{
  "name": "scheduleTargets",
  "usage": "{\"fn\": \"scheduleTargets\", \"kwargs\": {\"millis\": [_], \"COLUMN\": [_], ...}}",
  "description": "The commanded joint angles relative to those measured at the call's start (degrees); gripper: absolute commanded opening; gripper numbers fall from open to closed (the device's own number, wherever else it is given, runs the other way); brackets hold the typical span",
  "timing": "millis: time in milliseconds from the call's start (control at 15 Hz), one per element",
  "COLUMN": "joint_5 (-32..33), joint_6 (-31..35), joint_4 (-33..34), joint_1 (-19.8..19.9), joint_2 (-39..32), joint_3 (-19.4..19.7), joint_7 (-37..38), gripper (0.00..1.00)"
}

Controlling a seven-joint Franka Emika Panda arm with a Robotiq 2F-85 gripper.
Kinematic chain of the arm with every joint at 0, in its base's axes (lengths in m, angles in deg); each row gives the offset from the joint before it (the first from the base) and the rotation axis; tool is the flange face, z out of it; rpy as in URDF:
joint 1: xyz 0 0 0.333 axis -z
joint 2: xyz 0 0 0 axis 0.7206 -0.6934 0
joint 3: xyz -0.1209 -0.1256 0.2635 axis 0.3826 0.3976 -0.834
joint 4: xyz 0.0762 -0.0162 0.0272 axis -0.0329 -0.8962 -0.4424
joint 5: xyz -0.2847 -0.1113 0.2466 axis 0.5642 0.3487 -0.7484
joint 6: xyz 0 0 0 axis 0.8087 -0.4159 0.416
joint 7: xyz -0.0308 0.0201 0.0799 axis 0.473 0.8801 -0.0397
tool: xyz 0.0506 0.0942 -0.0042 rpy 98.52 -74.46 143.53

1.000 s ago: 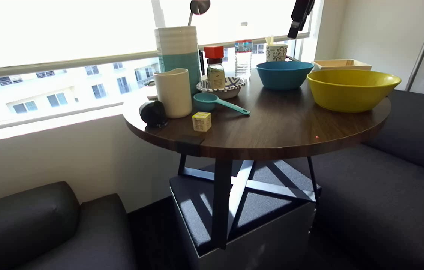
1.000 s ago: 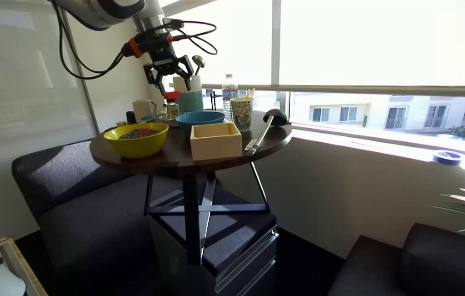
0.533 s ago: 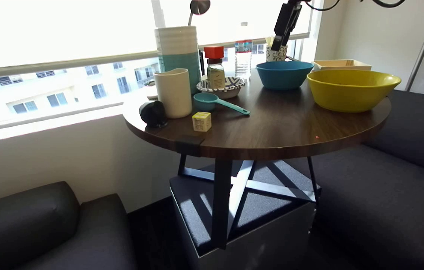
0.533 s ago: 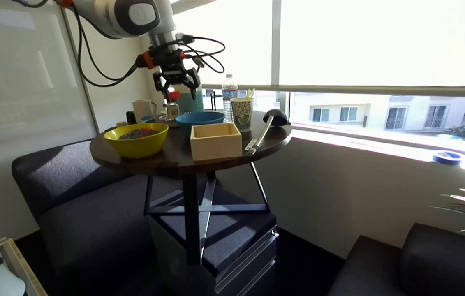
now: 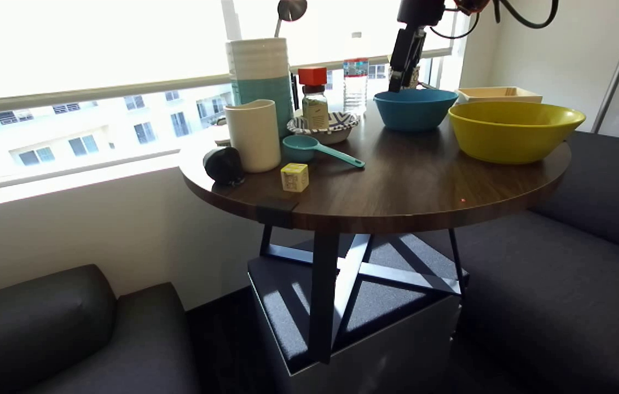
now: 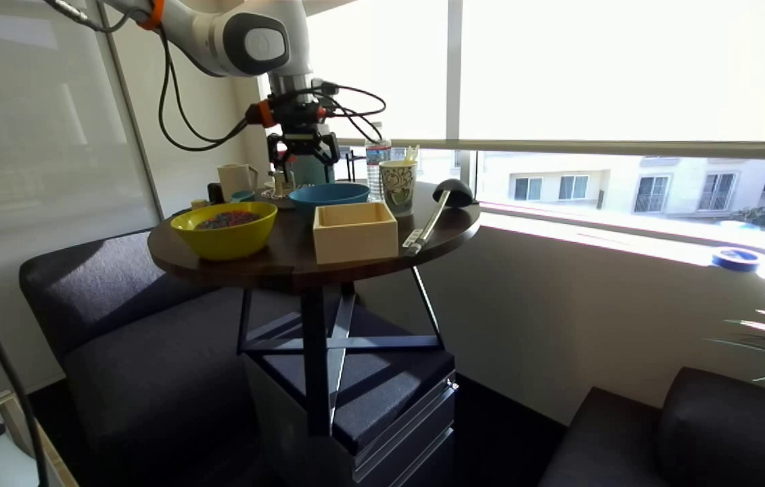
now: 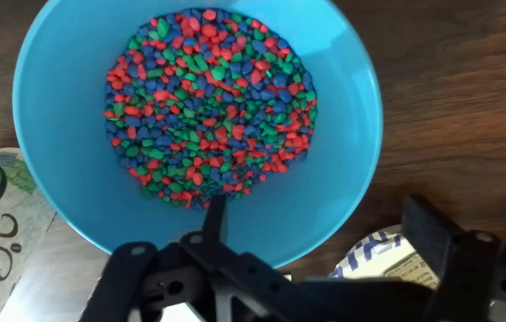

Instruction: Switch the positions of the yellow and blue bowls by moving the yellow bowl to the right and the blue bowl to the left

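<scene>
Its jaws spread wide and empty, the Robotiq gripper (image 7: 315,203) hangs over the rim of the blue bowl (image 5: 416,113), contact unclear, the yellow bowl (image 5: 514,138) near it on the round wooden table (image 5: 397,189).

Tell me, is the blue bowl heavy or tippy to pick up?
The blue bowl is probably stiff: it looks evenly round. Colored pebbles cover its bottom, so it's likely fairly heavy. They look loose, so a one-sided lift might tip it.

A teal scoop (image 5: 309,148) lies between a cube (image 5: 294,178) and a patterned bowl (image 5: 336,134) holding a red-capped jar (image 5: 314,102).
</scene>
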Motion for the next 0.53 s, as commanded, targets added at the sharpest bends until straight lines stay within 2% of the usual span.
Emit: {"fn": "scheduleTargets", "kwargs": {"millis": [0,467], "joint_5": [-3.88,-5.38], "joint_6": [-4.47,-8.33], "joint_4": [4.64,5.09], "joint_1": [1.8,2.75], "joint_2": [-3.73,-6.56], "joint_3": [-1.93,-3.58], "joint_7": [-3.57,-3.98], "gripper": [1.0,1.0]}}
